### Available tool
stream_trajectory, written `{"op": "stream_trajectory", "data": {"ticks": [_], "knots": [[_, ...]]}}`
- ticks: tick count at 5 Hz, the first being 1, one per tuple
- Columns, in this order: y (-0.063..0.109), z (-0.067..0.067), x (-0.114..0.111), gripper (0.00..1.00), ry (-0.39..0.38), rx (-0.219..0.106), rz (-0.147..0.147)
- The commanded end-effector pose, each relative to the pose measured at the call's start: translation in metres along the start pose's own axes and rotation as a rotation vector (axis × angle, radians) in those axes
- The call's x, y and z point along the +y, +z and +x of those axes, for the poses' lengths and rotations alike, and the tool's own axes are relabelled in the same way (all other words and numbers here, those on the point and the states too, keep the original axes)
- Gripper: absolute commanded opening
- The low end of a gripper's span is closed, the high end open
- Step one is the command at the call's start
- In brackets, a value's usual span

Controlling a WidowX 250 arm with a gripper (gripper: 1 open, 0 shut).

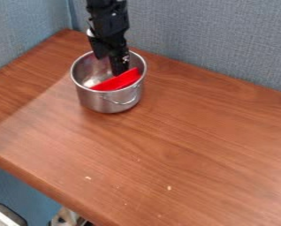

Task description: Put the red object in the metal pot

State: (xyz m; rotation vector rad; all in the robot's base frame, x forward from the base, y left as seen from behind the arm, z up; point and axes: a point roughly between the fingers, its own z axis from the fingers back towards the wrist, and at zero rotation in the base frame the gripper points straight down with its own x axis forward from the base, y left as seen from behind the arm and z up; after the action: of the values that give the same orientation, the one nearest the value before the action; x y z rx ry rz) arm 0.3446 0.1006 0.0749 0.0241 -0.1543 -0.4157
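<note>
hand: Yours (118,64) hangs at the mouth of the pot, fingers spread wide, and you have hold of nothing that shows. The tips stand just behind the red block; whether one brushes it, you cannot tell from this view.

red block's place: You have the red block (117,80) inside the metal pot (106,102), lying aslant, one end low toward the near left of the pot, the other raised toward the right side by the rim. Whether that raised end leans on the wall is hard for you to tell.

red block's handling: Expect it to be light and stiff, likely plastic, not fragile, perhaps a little slick on its smooth faces. It could rock or slide against the metal if you knock it.

where to grip: Should you need it again, pinch across its narrow width near the middle, keeping your fingertips off the pot wall.

red block's look: You see a bright, even red, long and narrow, with straight edges and no marking you can make out. It stands out sharply against the silvery pot.

pot: It sits upright on the brown wooden table (190,141), so your job looks all but done; lifting straight up should keep you from dragging the rim.
</note>
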Motion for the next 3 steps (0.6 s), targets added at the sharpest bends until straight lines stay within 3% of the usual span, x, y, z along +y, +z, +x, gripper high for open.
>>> {"op": "stream_trajectory", "data": {"ticks": [1, 3], "knots": [[0.0118, 0.0051, 0.0079, 1.0, -0.023, -0.026, 0.038], [0.0102, 0.0097, 0.0039, 1.0, -0.026, 0.001, 0.039]]}}
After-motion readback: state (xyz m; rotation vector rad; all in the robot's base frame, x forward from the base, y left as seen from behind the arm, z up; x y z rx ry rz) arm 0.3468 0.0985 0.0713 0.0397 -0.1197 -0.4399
